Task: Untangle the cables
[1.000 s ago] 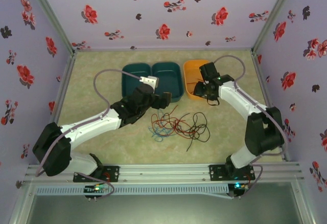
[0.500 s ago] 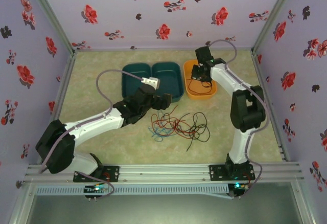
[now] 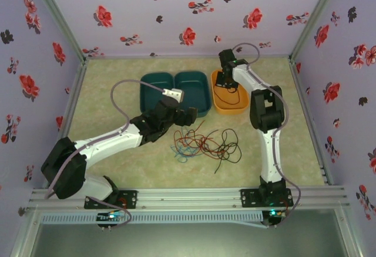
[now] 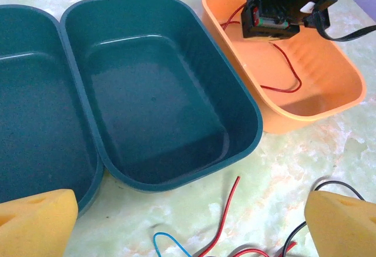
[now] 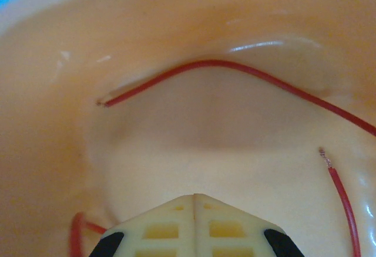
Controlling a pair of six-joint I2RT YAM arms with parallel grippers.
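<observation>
On the left, the left gripper (image 3: 187, 116) hangs well above the worktop (image 3: 103, 75), jaws spread wide. Its yellow pads (image 4: 35, 225) sit at the two bottom corners of the wrist view with nothing between them. Just beside it, on the near side and a little to the right, lie the cables (image 3: 205, 144). They are a loose heap of thin red, black and blue strands looped over one another on the bare worktop. From the left wrist, a red end and a blue curl of the heap (image 4: 220, 210) reach up between the pads.

Beyond that gripper, two teal trays (image 3: 194, 93) stand side by side, touching. Further right, an orange tray (image 3: 232, 105) sits just beside them. The right gripper (image 3: 225, 85) is down inside it, fingers pressed tip to tip, nothing seen pinched. A red cable (image 5: 235, 69) curves across the tray floor ahead of those closed tips, apart from them. Another red end lies off to the right.
</observation>
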